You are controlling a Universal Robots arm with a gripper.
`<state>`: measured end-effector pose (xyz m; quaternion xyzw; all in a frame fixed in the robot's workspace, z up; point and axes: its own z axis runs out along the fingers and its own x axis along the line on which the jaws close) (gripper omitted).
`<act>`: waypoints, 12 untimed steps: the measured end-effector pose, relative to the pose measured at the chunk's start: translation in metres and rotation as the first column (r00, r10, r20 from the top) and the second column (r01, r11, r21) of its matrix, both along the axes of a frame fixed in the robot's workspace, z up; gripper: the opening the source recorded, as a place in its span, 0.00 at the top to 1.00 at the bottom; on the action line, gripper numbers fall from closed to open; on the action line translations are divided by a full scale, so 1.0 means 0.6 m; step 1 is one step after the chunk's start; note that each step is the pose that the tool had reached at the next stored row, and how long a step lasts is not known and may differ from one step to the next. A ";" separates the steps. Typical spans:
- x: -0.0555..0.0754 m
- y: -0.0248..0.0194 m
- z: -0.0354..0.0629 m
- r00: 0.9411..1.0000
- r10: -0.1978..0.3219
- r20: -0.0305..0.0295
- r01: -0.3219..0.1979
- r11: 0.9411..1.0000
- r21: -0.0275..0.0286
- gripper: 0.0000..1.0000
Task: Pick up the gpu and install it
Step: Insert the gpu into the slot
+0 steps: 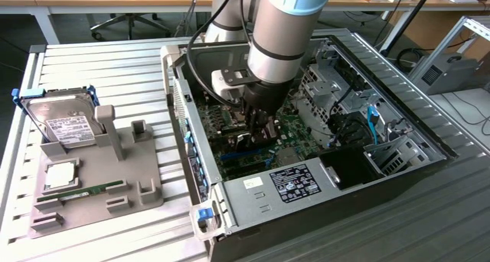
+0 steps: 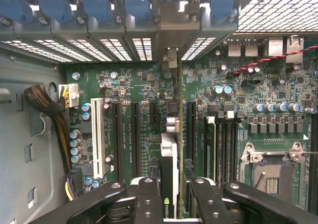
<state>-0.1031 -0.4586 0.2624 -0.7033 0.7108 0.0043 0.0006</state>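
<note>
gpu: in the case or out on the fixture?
In the case: the gripper holds the gpu edge-on over the motherboard slots. Fully seated: cannot tell.

You're holding the gripper between the case wall, centre-left, and the drive cage, centre-right; free room is lying over the table, exterior view's upper left.
</note>
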 end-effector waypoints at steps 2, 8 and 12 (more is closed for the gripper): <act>0.000 0.0000 0.000 1.000 0.000 0.000 0.000 1.000 0.000 0.72; -0.002 0.0000 0.000 1.000 0.000 0.000 0.000 1.000 0.000 0.72; -0.002 0.0000 -0.002 1.000 0.000 0.000 0.000 1.000 0.000 0.72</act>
